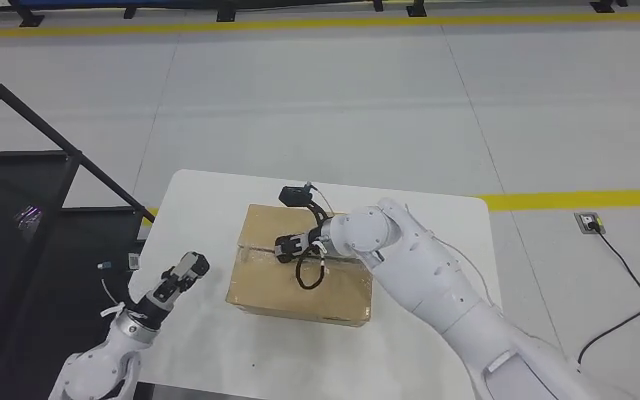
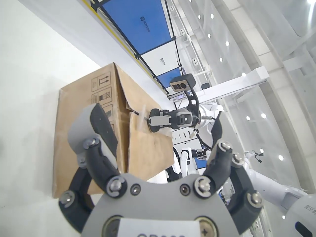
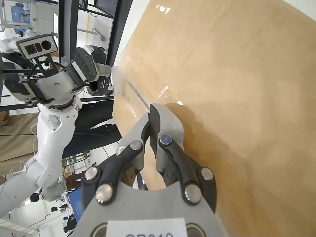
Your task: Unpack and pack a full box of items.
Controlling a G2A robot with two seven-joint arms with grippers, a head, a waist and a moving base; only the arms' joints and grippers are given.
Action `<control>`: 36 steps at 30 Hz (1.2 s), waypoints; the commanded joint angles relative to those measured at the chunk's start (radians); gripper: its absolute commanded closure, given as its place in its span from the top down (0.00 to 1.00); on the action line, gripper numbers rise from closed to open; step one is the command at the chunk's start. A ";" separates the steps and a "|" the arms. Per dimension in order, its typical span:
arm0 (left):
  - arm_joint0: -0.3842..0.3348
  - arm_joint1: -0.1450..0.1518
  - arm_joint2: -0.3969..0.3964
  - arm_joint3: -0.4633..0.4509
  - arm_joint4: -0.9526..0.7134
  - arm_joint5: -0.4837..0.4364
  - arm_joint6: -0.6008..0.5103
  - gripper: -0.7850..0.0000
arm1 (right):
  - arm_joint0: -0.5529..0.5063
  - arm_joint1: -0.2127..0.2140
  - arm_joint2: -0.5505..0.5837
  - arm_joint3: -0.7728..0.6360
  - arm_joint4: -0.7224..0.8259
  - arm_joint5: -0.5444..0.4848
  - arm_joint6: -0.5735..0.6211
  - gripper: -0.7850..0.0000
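Touching one box [image 1: 265, 288], the right pincer [image 1: 283, 247] is pressed together (left pincer [image 1: 195, 265] spread).

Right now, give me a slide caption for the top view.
Right gripper, shut, at the top of the closed, taped cardboard box; left gripper open beside the box, above the white table.

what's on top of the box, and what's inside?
On top of the box: the right gripper, fingers shut at the taped seam. The box is closed, so its contents are hidden.
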 commanded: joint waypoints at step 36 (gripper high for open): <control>-0.036 0.016 0.026 0.008 -0.038 0.006 -0.054 1.00 | -0.431 0.207 0.422 -0.558 -0.258 0.268 0.087 0.00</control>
